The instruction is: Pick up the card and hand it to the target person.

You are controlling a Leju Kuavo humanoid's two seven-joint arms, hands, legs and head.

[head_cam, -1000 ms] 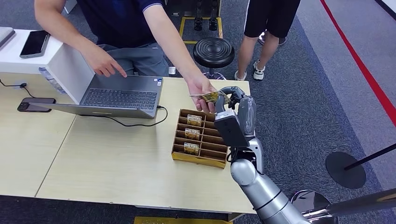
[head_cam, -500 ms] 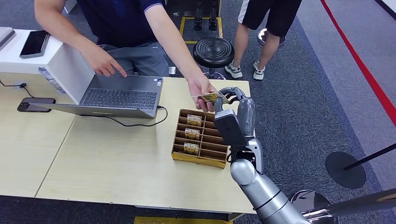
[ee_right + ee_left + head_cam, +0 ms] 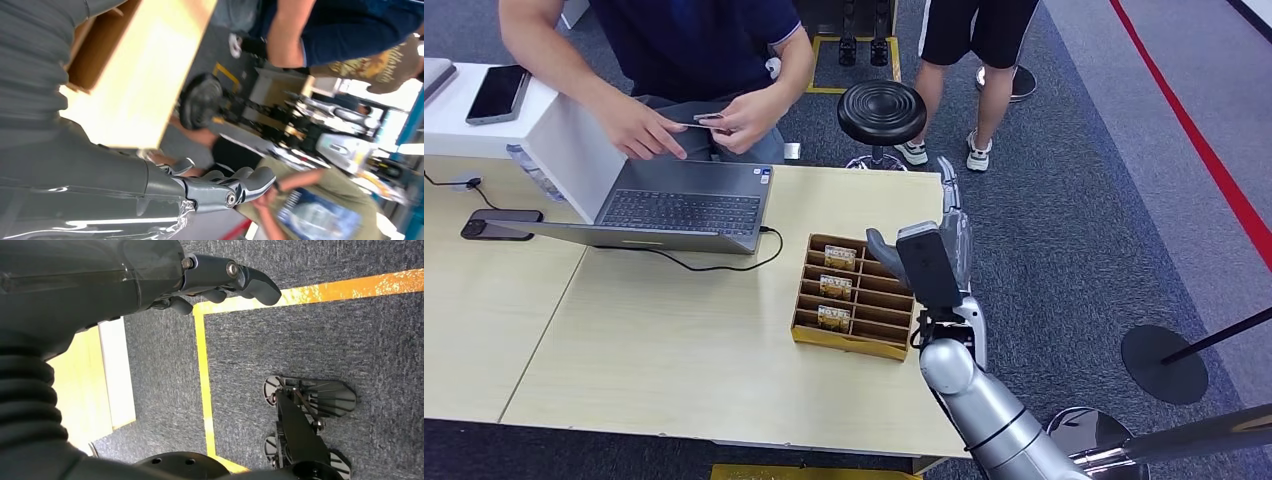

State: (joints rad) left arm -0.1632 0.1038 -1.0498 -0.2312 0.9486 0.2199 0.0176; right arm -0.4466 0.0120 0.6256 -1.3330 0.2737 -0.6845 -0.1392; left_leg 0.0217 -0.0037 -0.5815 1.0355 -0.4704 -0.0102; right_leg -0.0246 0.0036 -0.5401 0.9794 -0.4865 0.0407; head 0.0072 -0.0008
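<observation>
My right robot hand (image 3: 939, 235) is raised just beyond the cardboard card tray (image 3: 856, 296) on the desk (image 3: 654, 350), fingers spread apart and holding nothing. The card (image 3: 709, 119) now sits between the seated person's hands (image 3: 744, 118), well beyond the tray, above the laptop (image 3: 679, 205). My worry: lowering the arm carelessly could knock the tray, which sits directly beneath it. My left robot hand (image 3: 220, 282) hangs over carpet, fingers loosely curled, empty.

The card (image 3: 707, 119) is largely covered by the seated person's hands (image 3: 742, 118) and its print cannot be read. The right hand (image 3: 949, 222) is partly masked by its wrist housing. The right wrist view is blurred.
</observation>
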